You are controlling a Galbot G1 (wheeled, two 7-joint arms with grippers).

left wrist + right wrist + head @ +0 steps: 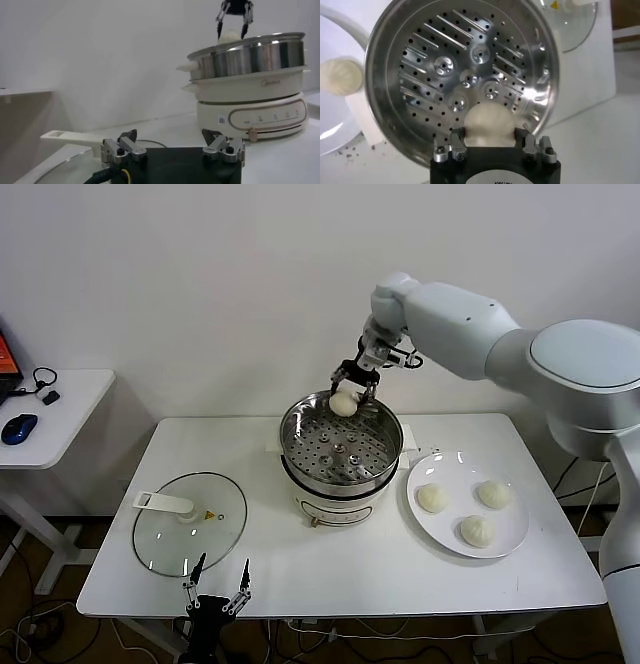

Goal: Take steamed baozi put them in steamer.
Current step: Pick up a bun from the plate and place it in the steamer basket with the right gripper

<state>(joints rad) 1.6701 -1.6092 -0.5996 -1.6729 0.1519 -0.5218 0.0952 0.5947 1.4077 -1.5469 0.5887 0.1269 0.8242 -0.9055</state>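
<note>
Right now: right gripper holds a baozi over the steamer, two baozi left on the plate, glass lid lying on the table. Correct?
One error: three steamed baozi remain on the white plate, not two; the head view shows it. The rest stands: the right gripper is shut on a fourth baozi above the far rim of the steamer, and the glass lid lies flat on the table.

The cooker base bears a faint, barely readable "Midea" logo.

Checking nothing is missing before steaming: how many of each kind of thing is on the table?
Buns: 4, three on the plate, one in the right claw
Plate: 1
Steamer: 1
Glass lid: 1
Total: 7
</note>
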